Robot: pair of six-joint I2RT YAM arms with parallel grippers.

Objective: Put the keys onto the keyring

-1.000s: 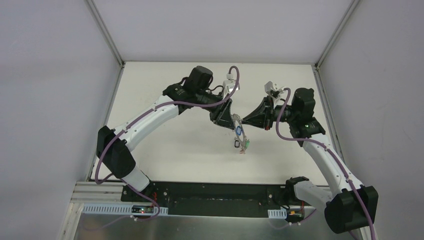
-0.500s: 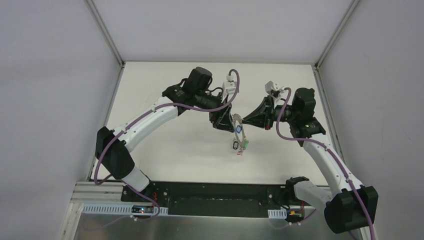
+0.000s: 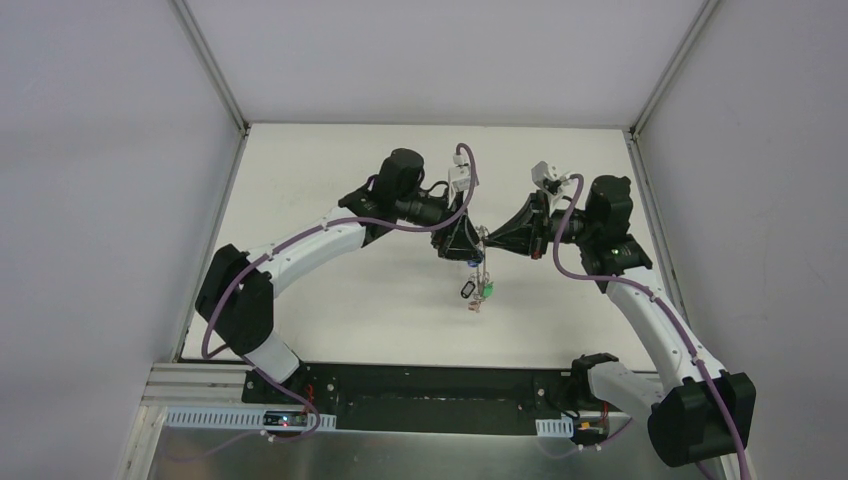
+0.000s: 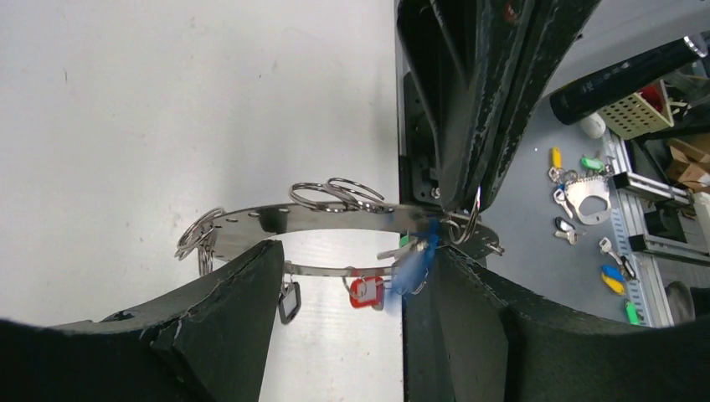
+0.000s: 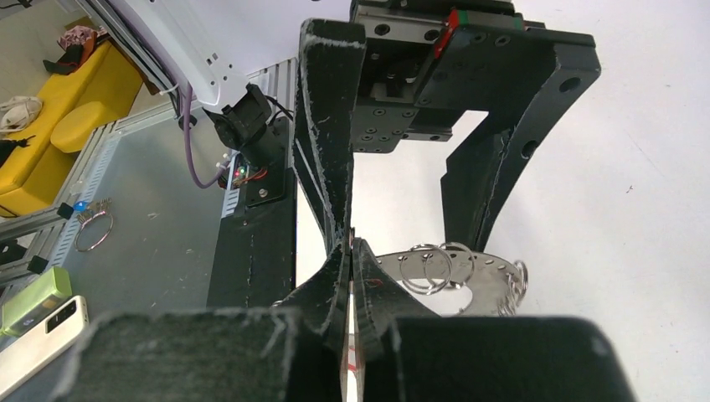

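The keyring (image 4: 276, 220), a flat grey metal disc with small loops on its rim, hangs in the air above the table. My right gripper (image 5: 350, 248) is shut on its rim, and in the top view it (image 3: 497, 240) meets the keyring (image 3: 481, 248) from the right. My left gripper (image 4: 356, 261) is open, one finger on each side of the ring and not clamping it. Keys hang under the ring: a black tag (image 4: 289, 301), a red tag (image 4: 366, 291) and a blurred, swinging blue tag (image 4: 416, 263). They dangle below the ring in the top view too (image 3: 478, 291).
The white table (image 3: 330, 300) lies below, with grey walls and metal frame posts (image 3: 212, 65) around it. Off the table, spare keys and another ring (image 4: 586, 194) lie on a grey bench. My left gripper's body (image 5: 469, 75) stands close in front of my right fingers.
My left jaws have opened and that arm has shifted right, up against the keyring. The ring has turned edge-on in the top view; the blue-tagged key now swings. The right arm stays put.
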